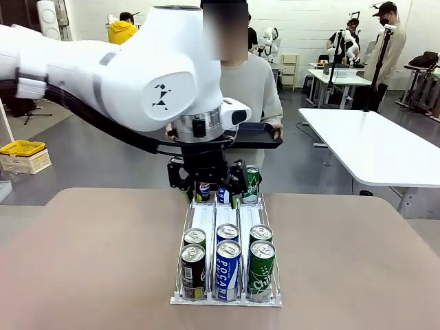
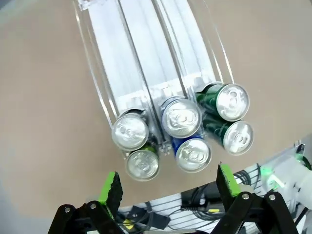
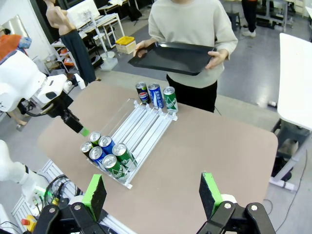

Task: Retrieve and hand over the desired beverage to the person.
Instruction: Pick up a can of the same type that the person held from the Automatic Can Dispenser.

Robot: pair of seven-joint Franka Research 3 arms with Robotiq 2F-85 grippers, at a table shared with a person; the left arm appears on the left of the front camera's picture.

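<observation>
A clear wire can rack (image 1: pixel 227 216) lies along the middle of the brown table. Six beverage cans stand at its near end, with a black one (image 1: pixel 193 271), a blue one (image 1: pixel 227 269) and a green one (image 1: pixel 261 269) in front. At the far end stand a Pepsi can (image 3: pixel 142 91), a blue can (image 3: pixel 156 95) and a green can (image 3: pixel 170 99). My left gripper (image 2: pixel 169 184) hovers open above the near cans (image 2: pixel 181 118), touching none. High over the table's near side, my right gripper (image 3: pixel 153 194) is open and holds nothing. The person (image 3: pixel 192 24) stands at the far edge holding a black tray (image 3: pixel 175 57) in both hands.
A white table (image 1: pixel 371 144) stands to the right beyond the brown one. A yellow box (image 1: pixel 22 148) sits on the floor at the far left. Cables and equipment (image 2: pixel 195 204) lie below the table's near edge. The brown tabletop (image 1: pixel 89 261) is bare either side of the rack.
</observation>
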